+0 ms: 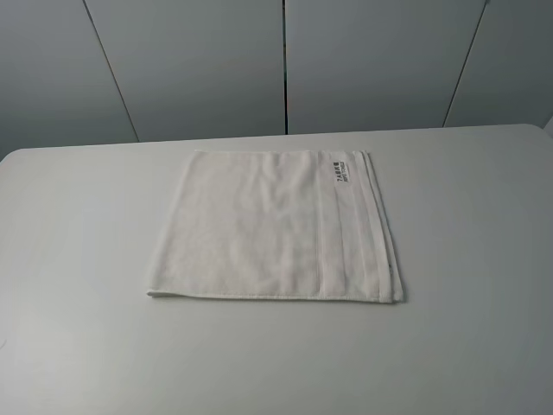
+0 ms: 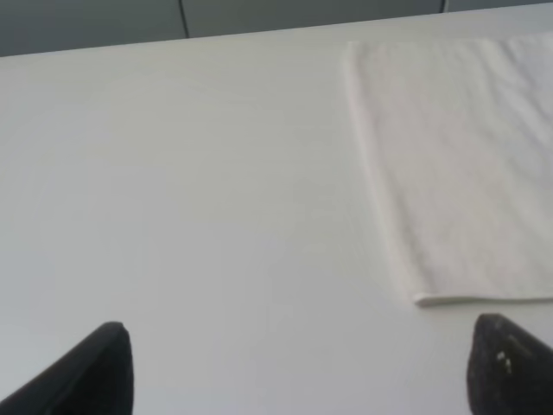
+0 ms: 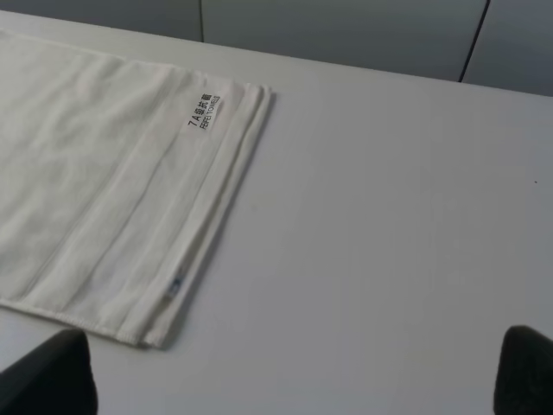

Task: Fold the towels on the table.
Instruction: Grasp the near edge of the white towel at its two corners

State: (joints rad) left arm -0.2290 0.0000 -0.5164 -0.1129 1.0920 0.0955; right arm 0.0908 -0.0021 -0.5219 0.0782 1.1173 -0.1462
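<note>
In the left wrist view, the left gripper [image 2: 302,372] is holding its two dark fingertips wide apart, with only bare table between them. Just ahead of one fingertip [image 2: 510,367], a corner of the white towel [image 2: 467,156] is lying flat. It is near the finger but not touching it. The cloth is stretching away from that corner, off to that side of the gap rather than inside it.

In the right wrist view, the right gripper [image 3: 289,376] is also standing wide open and gripping nothing. The towel [image 3: 104,173] is lying ahead of one fingertip [image 3: 47,376], with its nearest corner close to the tip but apart from it. The rest of the gap is facing bare tabletop. Along that side of the cloth, the woven band [image 3: 186,203] is running away from the gripper, and the black-printed label [image 3: 200,112] is sitting near the far corner. The edge there is showing more than one layer.

In the high view, neither gripper is showing. The table [image 1: 86,346] is filling the lower two thirds of the frame, and the towel [image 1: 259,225] is lying flat around the middle of the frame, close to the table's far edge but well clear of the others. The band [image 1: 350,233] is running down the towel's right side, and the label [image 1: 340,169] is sitting at its upper right corner. Beyond the table's far edge, grey wall panels [image 1: 199,60] are spanning the top of the frame.
</note>
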